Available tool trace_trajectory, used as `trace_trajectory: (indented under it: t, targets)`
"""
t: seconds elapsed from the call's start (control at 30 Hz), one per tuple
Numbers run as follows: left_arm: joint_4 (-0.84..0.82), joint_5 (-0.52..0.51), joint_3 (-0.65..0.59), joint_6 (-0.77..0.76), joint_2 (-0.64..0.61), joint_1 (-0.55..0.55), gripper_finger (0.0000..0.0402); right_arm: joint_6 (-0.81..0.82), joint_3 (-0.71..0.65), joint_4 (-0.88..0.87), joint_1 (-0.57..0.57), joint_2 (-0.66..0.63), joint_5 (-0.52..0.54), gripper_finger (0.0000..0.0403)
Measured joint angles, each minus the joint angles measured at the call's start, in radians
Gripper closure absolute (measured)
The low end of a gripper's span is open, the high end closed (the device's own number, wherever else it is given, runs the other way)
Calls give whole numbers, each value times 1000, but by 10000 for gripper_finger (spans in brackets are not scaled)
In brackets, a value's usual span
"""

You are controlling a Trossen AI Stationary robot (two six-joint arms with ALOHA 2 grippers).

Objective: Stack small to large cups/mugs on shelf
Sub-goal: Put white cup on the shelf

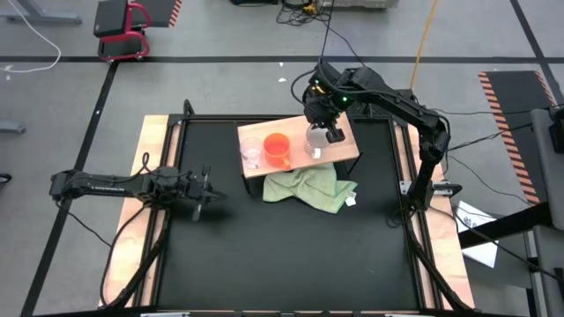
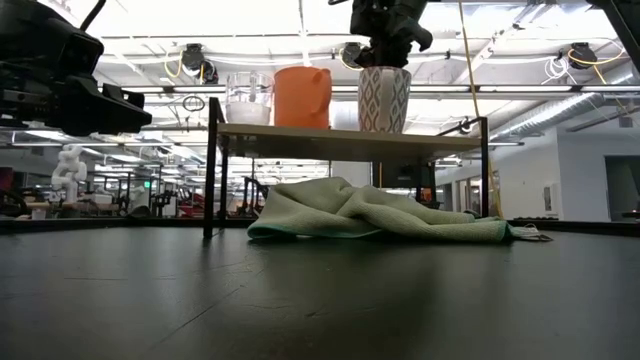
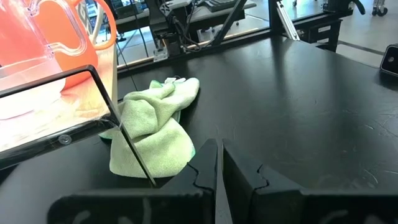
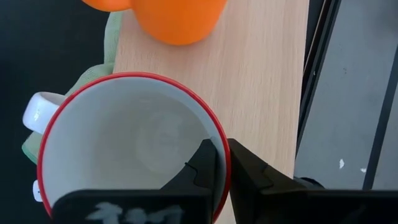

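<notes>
Three empty cups (image 1: 277, 150) line the shelf (image 1: 342, 157), right gripper (image 4: 221, 163) pinching the white mug's (image 4: 124, 146) rim

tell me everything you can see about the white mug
The white mug stands upright on the shelf, at the row's end beside the orange mug. Its outside bears a grey diamond pattern; the inside is plain white with a red rim, and a white handle sticks out from one side. It looks ceramic and empty. The right tool is shut on its rim, one finger inside and one outside the wall.
</notes>
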Motion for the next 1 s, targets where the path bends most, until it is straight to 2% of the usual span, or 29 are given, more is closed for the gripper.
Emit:
trace_trajectory:
  t: [1.0]
  targets:
    - [-6,0,0,3,0,0,376,70,0,3,16,0,-1,382]
